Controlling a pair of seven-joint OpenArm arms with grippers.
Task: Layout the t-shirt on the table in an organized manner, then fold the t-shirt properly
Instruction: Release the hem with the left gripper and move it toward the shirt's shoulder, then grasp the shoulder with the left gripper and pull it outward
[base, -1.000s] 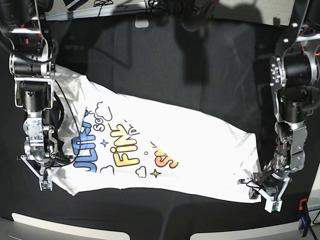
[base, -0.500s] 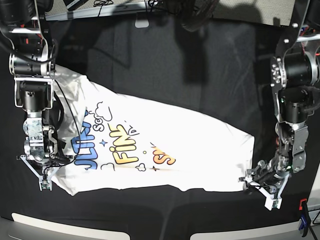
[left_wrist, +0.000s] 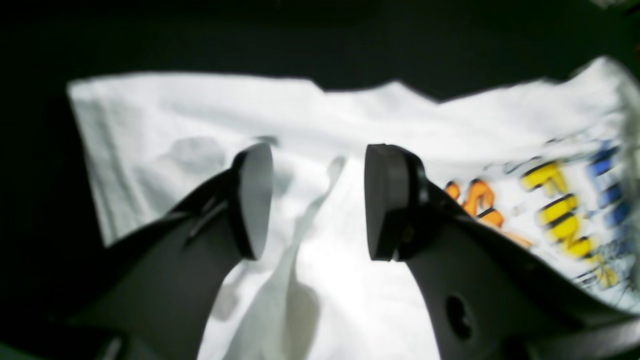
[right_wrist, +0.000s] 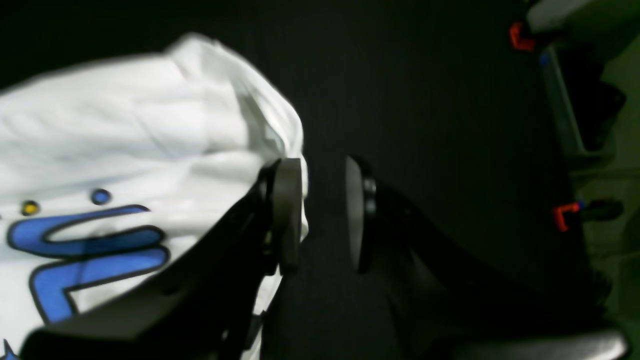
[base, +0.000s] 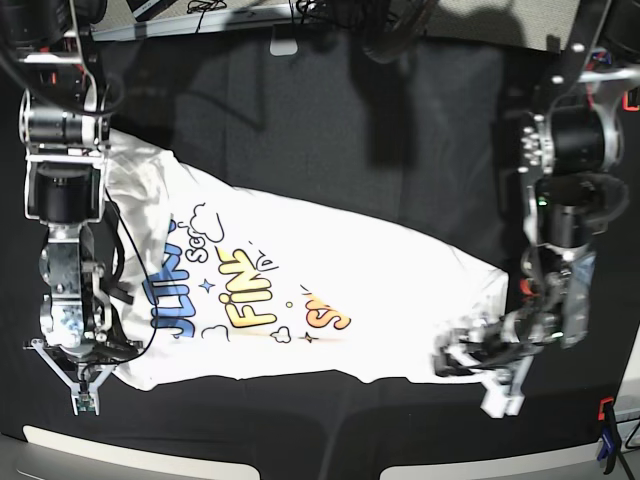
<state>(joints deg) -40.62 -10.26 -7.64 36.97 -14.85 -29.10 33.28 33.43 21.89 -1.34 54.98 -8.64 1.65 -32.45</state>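
Printed across the white cloth t-shirt (base: 300, 300): blue, yellow and orange cartoon lettering, with "FiN" legible in yellow among small clouds and stars. Spread print-up and creased over the middle of the table draped in wrinkled black cloth (base: 330, 130), running from ten o'clock to four o'clock. Left gripper (left_wrist: 317, 200) part open above the plain hem end, holding nothing; right gripper (right_wrist: 324, 215) parted narrowly at the shirt's edge, both pads clear above the fabric, nothing pinched.
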